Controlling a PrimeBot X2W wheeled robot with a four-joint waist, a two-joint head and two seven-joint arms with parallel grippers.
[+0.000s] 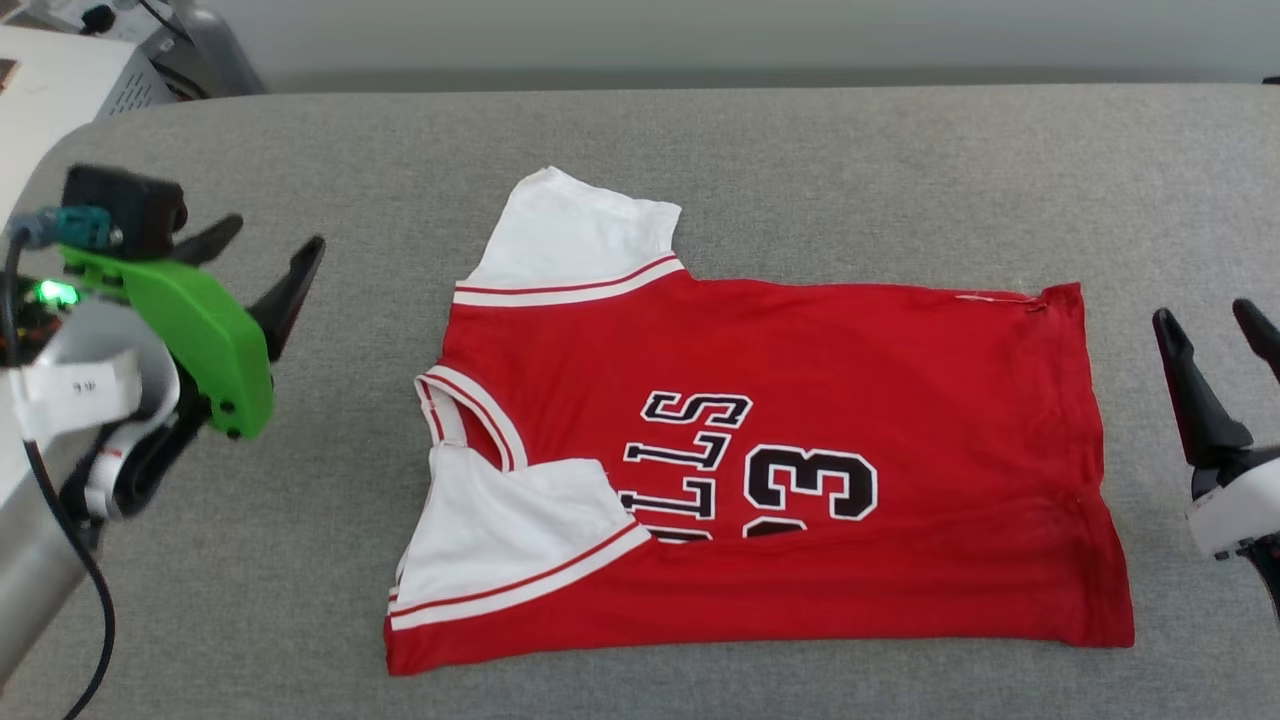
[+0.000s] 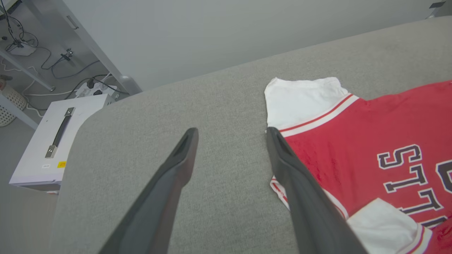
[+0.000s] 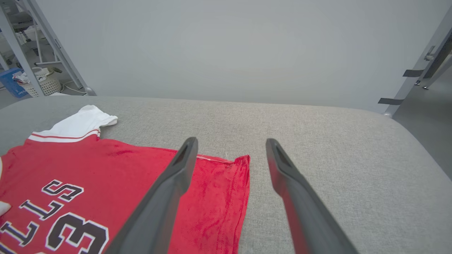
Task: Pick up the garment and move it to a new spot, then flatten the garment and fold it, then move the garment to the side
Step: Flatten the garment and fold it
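L gripper (image 1: 272, 240), mid-left of frame: long dark tapered fingers spread wide, nothing held. R gripper (image 1: 1203, 315), right edge: same, empty. Btwn them, centre frame, garment (image 1: 800, 350) lies flat on grey woven tabletop (image 1: 850, 140). Near red edge is folded over the lettering; one white sleeve lies at the far side.

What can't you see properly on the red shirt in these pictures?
- Head view: the garment has its near edge folded over and a white sleeve on the chest, hiding part of the lettering and number.
- Head view: the right gripper is cut off by the right edge.
- Left wrist view: a finger of the left gripper hides most of the collar.
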